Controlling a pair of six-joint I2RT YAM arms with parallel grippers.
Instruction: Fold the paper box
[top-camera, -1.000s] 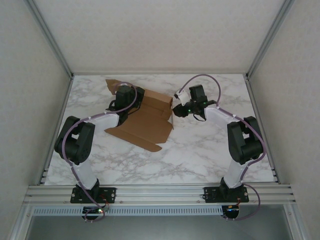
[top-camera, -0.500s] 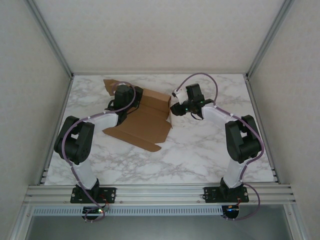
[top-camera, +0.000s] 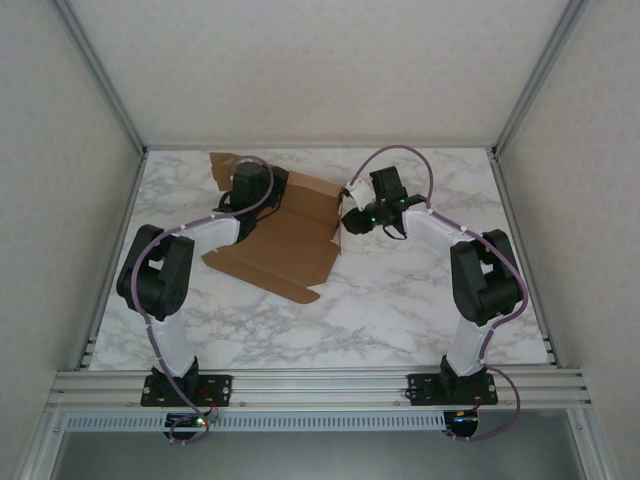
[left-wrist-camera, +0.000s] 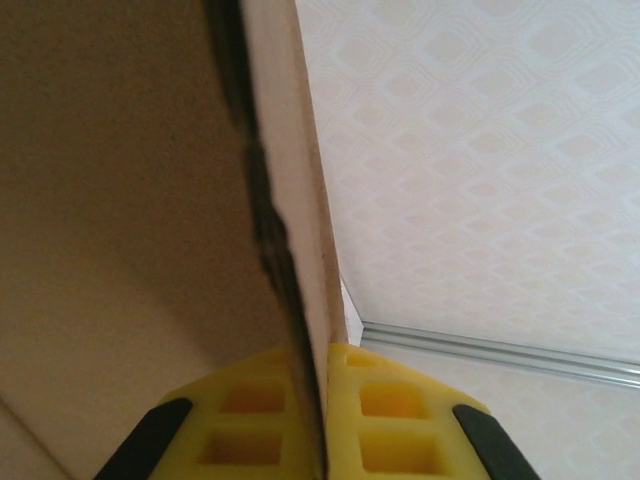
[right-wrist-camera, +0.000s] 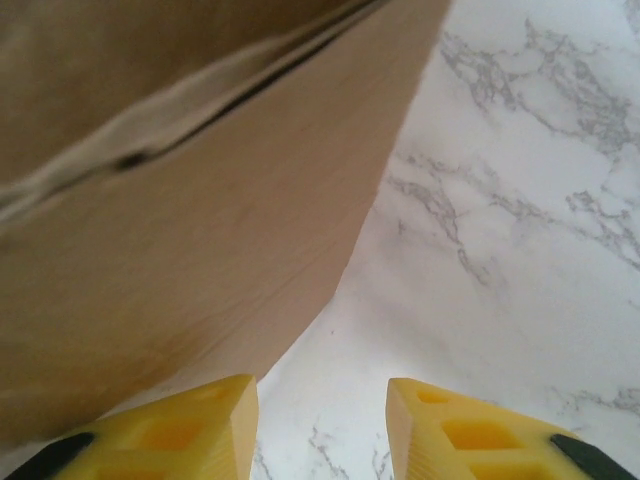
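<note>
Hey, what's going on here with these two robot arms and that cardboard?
Two arms are folding a brown paper box on a marble table. The left gripper is shut on the edge of a raised panel at the box's far left. The right gripper is open at the raised flap on its right edge, gripping nothing. The box is only partly folded.

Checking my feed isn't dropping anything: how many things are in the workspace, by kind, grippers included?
paper box: 1
grippers: 2 (left gripper, right gripper)
Total: 3
</note>
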